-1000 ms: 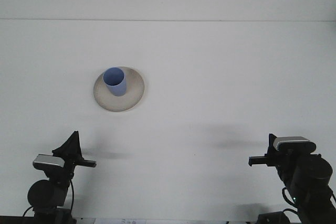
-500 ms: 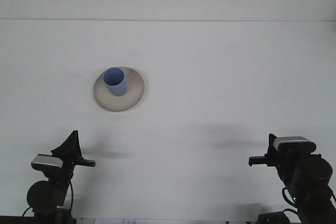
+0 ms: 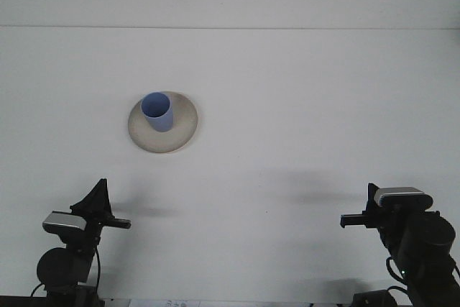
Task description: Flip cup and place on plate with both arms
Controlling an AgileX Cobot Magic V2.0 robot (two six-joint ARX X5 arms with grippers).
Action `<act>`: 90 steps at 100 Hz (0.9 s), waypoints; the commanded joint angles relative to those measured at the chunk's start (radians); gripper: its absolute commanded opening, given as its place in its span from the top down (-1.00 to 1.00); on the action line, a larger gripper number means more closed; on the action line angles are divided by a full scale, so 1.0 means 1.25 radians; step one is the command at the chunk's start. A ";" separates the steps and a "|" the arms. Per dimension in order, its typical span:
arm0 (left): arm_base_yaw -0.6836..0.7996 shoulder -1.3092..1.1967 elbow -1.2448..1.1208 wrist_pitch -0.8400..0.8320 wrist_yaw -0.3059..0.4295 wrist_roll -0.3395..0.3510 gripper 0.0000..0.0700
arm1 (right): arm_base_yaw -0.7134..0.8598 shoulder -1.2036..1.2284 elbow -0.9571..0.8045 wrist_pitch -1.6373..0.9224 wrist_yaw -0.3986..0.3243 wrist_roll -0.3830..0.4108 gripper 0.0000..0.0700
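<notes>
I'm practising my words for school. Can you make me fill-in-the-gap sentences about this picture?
1. The cup is coloured ____.
2. The cup stands on a round ____.
3. The cup's open end faces ____.
4. Of the two robot arms, the plate lies nearer the ____ one.

Missing words: blue; plate; up; left

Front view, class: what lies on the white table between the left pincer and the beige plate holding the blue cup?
Nothing: in the front view, only bare white table separates the left pincer from the round beige plate under the blue cup.
</notes>
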 commanded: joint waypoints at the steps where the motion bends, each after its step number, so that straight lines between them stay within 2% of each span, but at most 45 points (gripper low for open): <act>1: 0.000 -0.001 -0.015 0.009 0.000 -0.007 0.97 | 0.001 0.001 0.005 0.018 0.000 0.010 1.00; 18: 0.000 -0.001 -0.015 0.008 0.000 -0.008 0.97 | -0.001 -0.049 -0.055 0.106 0.004 0.008 1.00; 40: 0.000 -0.001 -0.015 0.008 0.000 -0.007 0.97 | -0.058 -0.211 -0.254 0.316 0.004 0.004 1.00; 63: 0.000 -0.001 -0.015 0.008 0.000 -0.007 0.97 | -0.146 -0.397 -0.412 0.337 0.004 0.005 1.00; 90: 0.000 0.001 -0.015 0.005 0.000 -0.007 0.97 | -0.148 -0.391 -0.506 0.514 -0.005 0.008 1.00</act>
